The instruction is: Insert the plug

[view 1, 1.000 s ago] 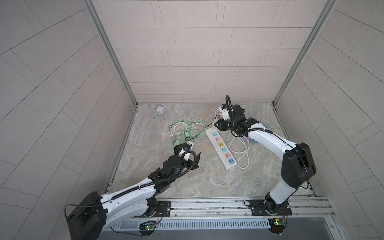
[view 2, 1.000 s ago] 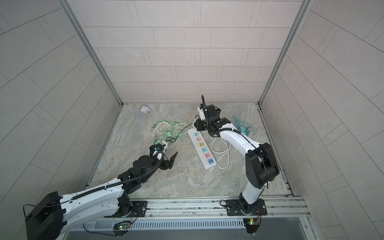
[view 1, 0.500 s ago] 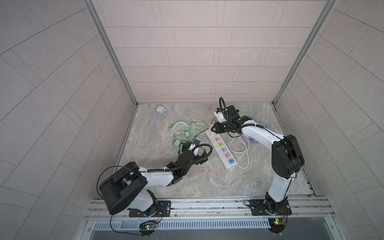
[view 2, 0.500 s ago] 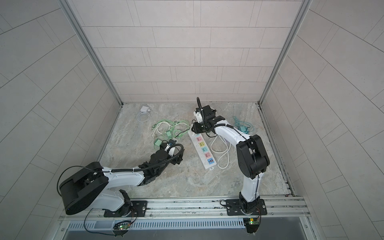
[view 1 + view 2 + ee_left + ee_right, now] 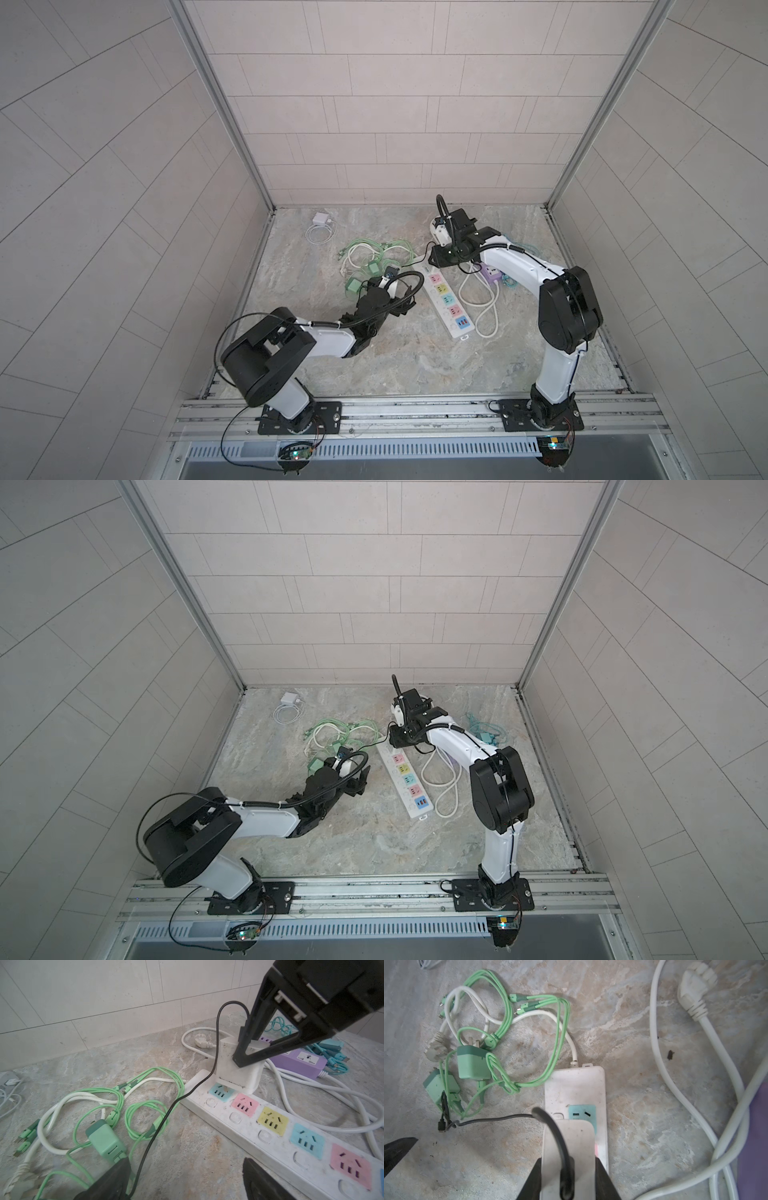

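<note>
Right tool (image 5: 250, 1056) is pinching the white plug (image 5: 234, 1073) by its sides. It is holding the plug tilted over the teal end socket (image 5: 219, 1091) of the white power strip (image 5: 270, 1132), which is lying on the desk (image 5: 187, 1147). A prong is showing in the gap, so the plug is not sitting flush. Black cable (image 5: 216, 1028) is trailing from the plug. Left tool (image 5: 358, 781) is hanging spread wide, gripping nothing, just beside the strip and near a green charger (image 5: 105, 1142).
</note>
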